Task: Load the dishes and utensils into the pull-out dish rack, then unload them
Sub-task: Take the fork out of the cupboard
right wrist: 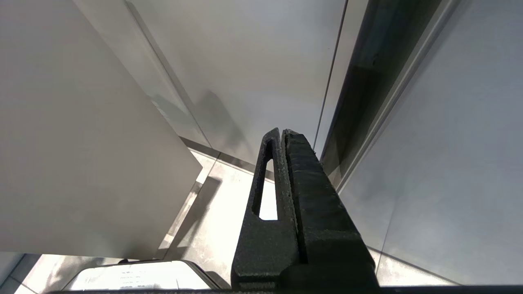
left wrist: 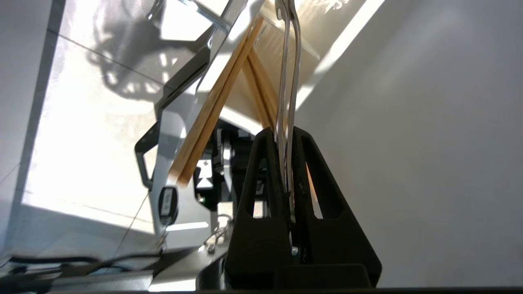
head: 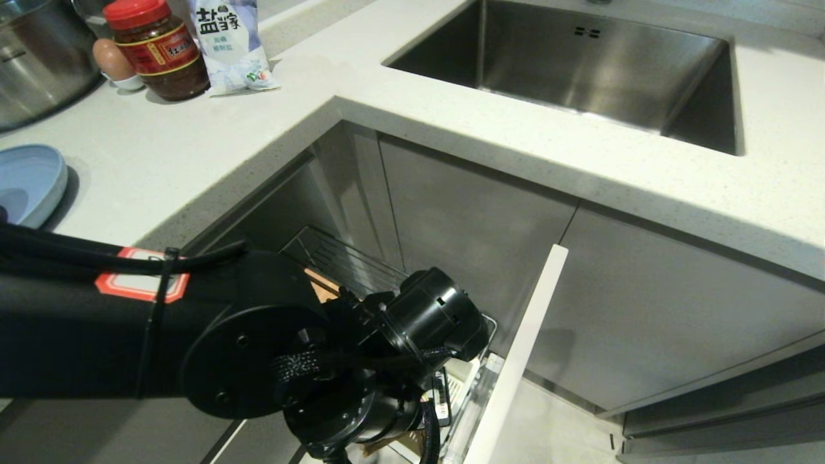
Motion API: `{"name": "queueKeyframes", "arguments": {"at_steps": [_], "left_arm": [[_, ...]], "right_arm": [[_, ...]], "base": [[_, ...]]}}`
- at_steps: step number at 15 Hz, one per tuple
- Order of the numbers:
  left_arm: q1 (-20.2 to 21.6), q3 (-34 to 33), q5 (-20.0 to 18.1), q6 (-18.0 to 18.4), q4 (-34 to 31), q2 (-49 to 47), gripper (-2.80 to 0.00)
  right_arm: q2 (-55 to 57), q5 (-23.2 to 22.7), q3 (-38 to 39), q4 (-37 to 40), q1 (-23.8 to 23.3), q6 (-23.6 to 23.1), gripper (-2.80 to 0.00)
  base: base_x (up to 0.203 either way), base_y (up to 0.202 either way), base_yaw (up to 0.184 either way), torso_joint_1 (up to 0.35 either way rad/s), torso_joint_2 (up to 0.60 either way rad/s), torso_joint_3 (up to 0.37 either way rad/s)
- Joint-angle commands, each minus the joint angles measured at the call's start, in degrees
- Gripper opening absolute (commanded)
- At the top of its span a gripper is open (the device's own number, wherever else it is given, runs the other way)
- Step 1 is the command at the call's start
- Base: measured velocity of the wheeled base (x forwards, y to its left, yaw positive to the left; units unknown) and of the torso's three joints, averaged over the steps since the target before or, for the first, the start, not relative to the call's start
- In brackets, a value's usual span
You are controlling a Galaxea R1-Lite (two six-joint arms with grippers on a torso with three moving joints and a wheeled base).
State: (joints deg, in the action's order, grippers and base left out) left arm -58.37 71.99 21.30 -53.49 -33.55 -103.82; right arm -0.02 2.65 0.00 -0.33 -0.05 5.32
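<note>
**Left gripper clamps a metal utensil at the dish rack**

In the left wrist view the left gripper is clamped on a slim silver utensil handle, fork or spoon I cannot tell. Beside it the wooden chopsticks lean in the rack. In the head view the left arm fills the lower left, covering most of the pull-out dish rack. The blue plate lies on the counter at the left edge. The right gripper hangs beside a cabinet front, fingers together, empty.
</note>
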Motion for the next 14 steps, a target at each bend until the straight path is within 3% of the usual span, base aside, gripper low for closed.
{"name": "queueKeyframes", "arguments": {"at_steps": [1,14], "left_arm": [[-0.59,0.96,-0.01,-0.37,-1.5,1.86,-2.8],[-3.6,3.84,-0.03,-0.38,-7.82,9.17,-2.8]], "right_arm": [[-0.24,0.0,0.0,-0.02,-0.03,0.05,-2.8],[-0.24,0.06,0.0,-0.02,0.05,0.05,-2.8]], "base": [[0.0,0.0,0.0,0.0,0.0,0.0],[0.0,0.0,0.0,0.0,0.0,0.0]]}}
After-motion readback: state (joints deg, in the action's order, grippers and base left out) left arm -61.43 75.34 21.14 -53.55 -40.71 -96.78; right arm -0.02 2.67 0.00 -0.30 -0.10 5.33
